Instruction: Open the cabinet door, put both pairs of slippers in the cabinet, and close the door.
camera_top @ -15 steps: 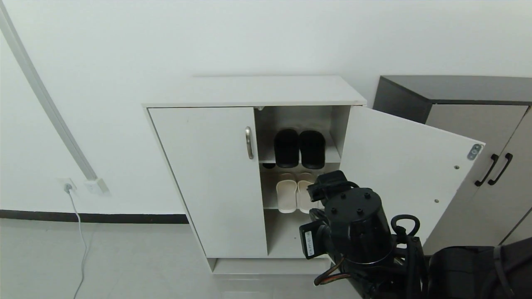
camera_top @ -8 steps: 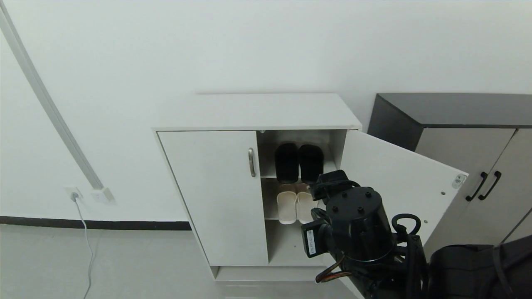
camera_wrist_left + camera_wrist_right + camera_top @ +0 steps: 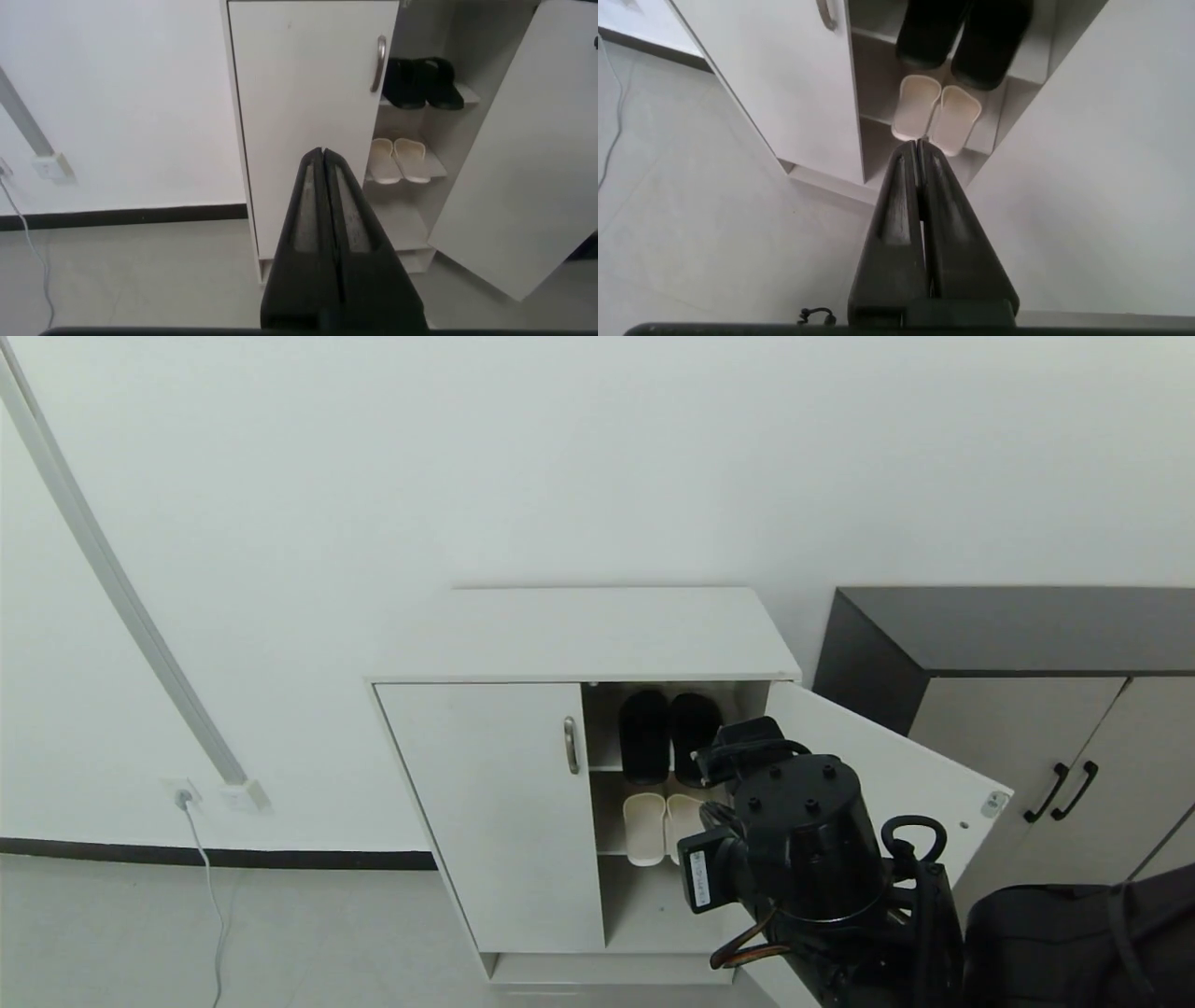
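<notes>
Standing open, the cabinet door (image 3: 901, 777) bares black slippers (image 3: 646, 735) on the upper shelf (image 3: 605, 769), cream slippers (image 3: 644, 827) beneath. The left claw (image 3: 322, 157) and right claw (image 3: 918, 147) are pinched closed, empty.

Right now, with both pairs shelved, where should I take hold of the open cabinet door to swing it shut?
Take the open cabinet door at its free edge, farthest from its hinged side, coming from the robot's right, behind the panel. It stands swung wide, flat inner face toward us, so a push there with the shut right gripper probably gives most leverage.
</notes>
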{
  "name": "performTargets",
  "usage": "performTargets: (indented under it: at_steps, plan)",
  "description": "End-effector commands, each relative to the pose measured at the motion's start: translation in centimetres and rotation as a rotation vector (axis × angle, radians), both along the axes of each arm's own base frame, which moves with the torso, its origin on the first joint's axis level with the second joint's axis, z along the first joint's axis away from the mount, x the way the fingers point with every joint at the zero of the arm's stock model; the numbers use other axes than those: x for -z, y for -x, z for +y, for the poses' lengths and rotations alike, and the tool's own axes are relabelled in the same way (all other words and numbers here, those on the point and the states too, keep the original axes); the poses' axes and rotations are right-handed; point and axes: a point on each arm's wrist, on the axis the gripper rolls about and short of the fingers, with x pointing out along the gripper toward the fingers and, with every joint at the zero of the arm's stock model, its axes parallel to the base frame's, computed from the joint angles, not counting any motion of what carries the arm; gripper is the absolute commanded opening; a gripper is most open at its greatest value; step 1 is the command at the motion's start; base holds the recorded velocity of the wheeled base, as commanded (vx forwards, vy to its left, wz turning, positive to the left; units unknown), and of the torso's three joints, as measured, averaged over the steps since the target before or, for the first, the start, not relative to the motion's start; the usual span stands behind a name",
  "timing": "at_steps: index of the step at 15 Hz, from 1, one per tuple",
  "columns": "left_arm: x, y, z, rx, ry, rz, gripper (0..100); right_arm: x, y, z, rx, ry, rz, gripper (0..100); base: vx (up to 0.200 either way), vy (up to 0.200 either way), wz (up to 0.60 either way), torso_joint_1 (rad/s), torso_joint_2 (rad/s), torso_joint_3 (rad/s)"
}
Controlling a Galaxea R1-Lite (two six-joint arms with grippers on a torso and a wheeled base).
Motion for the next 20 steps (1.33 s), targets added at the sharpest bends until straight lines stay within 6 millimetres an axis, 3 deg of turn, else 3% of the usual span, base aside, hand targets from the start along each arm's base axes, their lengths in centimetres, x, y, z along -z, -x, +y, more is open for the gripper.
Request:
performTargets:
  at_steps: [1, 14, 20]
  plan:
    - [0.0, 0.0, 0.0, 0.001, 0.0, 0.001, 0, -0.1, 0.0, -0.2, 0.003, -0.004, -0.002, 0, 0.0, 0.0, 0.0, 0.246, -0.57, -0.325]
    - [0.0, 0.0, 0.0, 0.001, 0.0, 0.0, 0, -0.6, -0.3, -1.5, 0.019, 0.008, -0.011, 0, 0.0, 0.0, 0.0, 0.218, -0.48, -0.265]
    - [0.0, 0.0, 0.0, 0.001, 0.0, 0.001, 0, 0.2, 0.2, -1.5, -0.005, 0.064, -0.005, 0, 0.0, 0.0, 0.0, 0.012, -0.03, -0.013]
